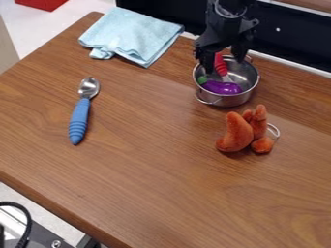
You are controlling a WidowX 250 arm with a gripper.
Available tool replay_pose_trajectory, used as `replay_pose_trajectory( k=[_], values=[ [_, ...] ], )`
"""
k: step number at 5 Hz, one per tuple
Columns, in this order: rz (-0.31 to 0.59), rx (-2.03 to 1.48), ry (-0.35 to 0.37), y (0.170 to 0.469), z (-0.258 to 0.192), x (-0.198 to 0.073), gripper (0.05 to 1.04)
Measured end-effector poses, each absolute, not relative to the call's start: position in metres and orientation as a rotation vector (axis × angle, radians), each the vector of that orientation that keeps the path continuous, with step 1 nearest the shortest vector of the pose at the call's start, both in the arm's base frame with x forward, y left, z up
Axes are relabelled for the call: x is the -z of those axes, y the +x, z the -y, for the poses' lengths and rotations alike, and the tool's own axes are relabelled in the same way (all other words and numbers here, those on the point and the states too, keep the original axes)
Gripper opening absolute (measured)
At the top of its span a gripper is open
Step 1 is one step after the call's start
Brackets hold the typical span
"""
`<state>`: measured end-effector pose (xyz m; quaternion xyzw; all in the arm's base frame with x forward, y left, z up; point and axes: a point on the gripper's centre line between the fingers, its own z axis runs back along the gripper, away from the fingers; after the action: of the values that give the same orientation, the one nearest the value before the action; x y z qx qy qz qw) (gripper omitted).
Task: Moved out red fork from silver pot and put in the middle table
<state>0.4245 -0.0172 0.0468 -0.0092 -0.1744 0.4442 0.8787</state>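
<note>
Brown wood-grain covers the table [148, 184], and an orange plush thing [237, 132] with upright lobes stands on it just beside the pot, on the side nearer the camera; a thin, pale wire loop [275, 130] curves out at its right. It is the closest thing in the way on that side. Farther left, a spoon [78, 116] with a ribbed blue handle lies with its metal bowl toward the back. A rumpled light blue cloth [132, 35] rests by the back edge, well apart from the pot. Behind the table runs a black panel [294, 36].

The silver pot [227, 100] sits upright near that back edge, its loop handles at opposite sides. In it are a purple toy eggplant [223, 87] with a green stem end, lying on its side, and the red fork [220, 63], tilted, its red handle uppermost. The gripper [224, 57] hangs over the pot, its fingers spread to either side of that handle.
</note>
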Motion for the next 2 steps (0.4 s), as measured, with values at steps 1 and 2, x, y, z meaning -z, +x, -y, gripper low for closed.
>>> replay_pose_trajectory(
  k=[1,2],
  values=[
    [0.356,-0.926,-0.002,0.4227,0.0172,-0.0354,0.881],
    [0.364,-0.918,-0.003,0.421,0.0201,-0.0315,0.871]
  ],
)
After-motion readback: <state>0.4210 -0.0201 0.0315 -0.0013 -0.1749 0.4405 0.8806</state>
